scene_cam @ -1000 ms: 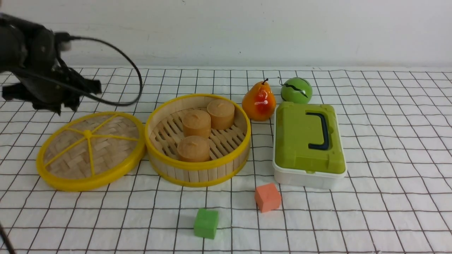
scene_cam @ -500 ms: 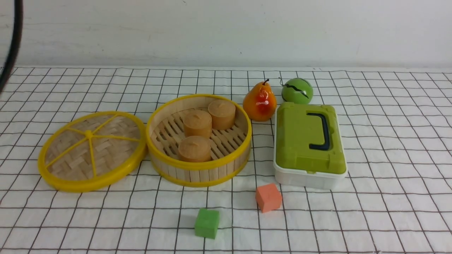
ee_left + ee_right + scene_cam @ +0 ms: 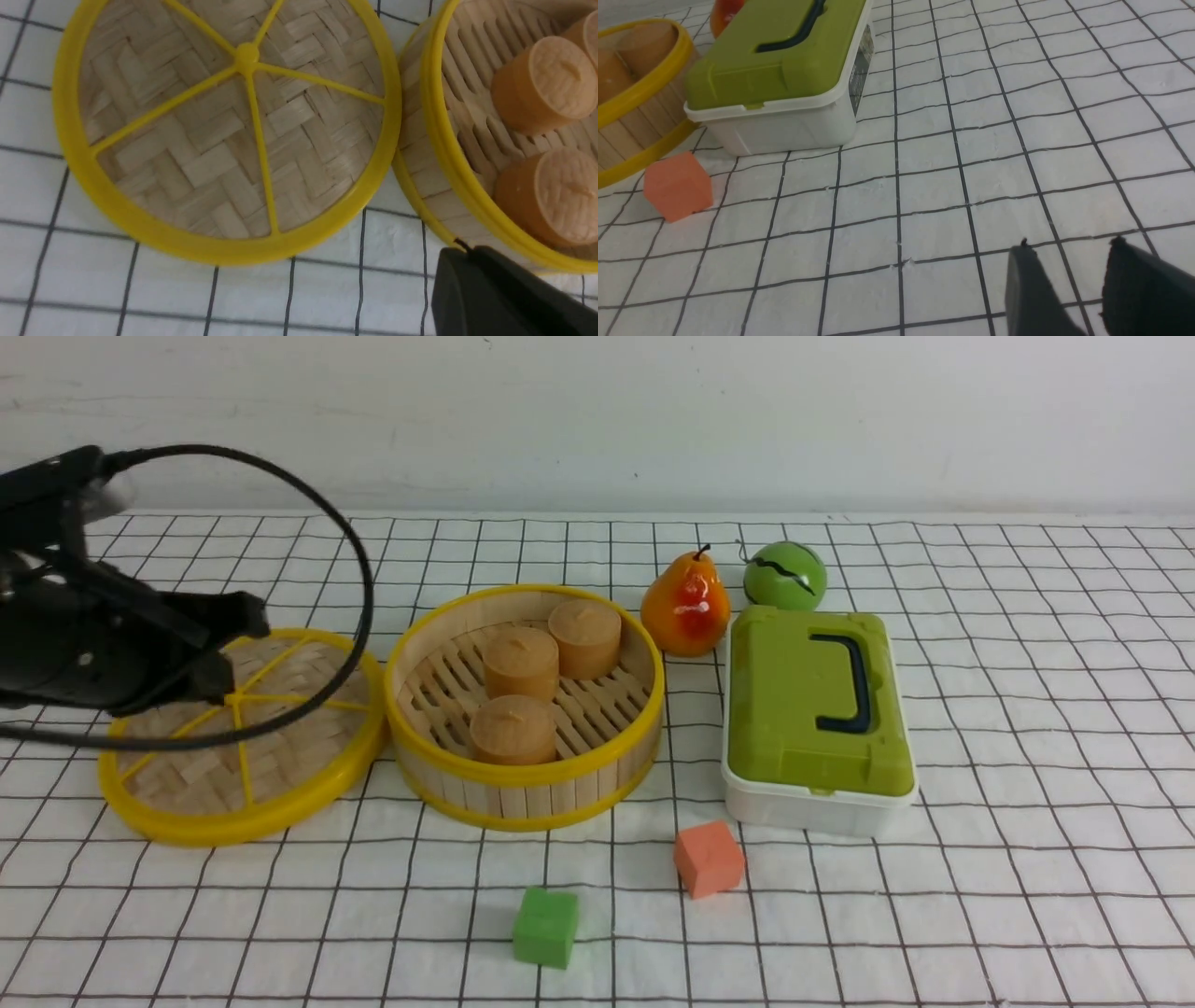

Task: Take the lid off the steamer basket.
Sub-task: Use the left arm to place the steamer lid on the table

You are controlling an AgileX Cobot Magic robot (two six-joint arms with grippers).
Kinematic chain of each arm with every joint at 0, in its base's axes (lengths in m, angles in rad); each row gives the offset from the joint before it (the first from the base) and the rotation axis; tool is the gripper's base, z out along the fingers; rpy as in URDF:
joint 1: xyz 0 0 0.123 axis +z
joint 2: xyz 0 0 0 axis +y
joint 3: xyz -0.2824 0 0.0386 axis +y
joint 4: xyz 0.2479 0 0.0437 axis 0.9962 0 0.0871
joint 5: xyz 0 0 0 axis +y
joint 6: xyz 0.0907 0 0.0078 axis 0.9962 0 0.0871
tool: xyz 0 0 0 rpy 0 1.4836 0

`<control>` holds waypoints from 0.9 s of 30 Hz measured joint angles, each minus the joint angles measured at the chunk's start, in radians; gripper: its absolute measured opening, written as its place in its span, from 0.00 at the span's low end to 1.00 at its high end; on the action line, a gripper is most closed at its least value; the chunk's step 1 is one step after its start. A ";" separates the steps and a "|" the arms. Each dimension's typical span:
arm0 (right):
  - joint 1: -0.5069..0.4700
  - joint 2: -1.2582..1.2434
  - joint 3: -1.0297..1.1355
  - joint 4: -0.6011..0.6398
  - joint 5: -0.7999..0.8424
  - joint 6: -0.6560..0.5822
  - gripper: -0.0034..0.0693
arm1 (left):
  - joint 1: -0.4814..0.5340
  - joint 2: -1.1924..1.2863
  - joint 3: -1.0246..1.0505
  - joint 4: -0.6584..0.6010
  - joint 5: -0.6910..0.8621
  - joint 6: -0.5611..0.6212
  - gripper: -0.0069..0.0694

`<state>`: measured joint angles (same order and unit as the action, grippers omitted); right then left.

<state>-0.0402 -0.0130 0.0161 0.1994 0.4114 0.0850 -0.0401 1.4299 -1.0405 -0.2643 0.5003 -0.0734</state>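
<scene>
The lid (image 3: pixel 271 747), lying on the table (image 3: pixel 1027 709) beside the steamer basket (image 3: pixel 523 793), is overhung by the left fingers (image 3: pixel 245 612), closed and empty.

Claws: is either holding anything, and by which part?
Nothing is held. The left claw hangs closed by the lid lying on the cloth; the right claw is open, empty.

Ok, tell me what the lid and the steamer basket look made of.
The lid: matte strips in a herringbone weave, bamboo-like; smooth yellow rim and spokes, likely plastic. The steamer basket: pale matte vertical slats, probably bamboo or wood; yellow rims, likely plastic.
</scene>
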 joint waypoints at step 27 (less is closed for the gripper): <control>0.000 0.000 0.000 0.000 0.000 0.000 0.38 | -0.100 0.489 -0.226 0.027 -0.082 0.052 0.07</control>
<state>-0.0402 -0.0130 0.0161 0.1994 0.4114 0.0850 -0.1404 1.9187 -1.2668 -0.2374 0.4178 -0.0218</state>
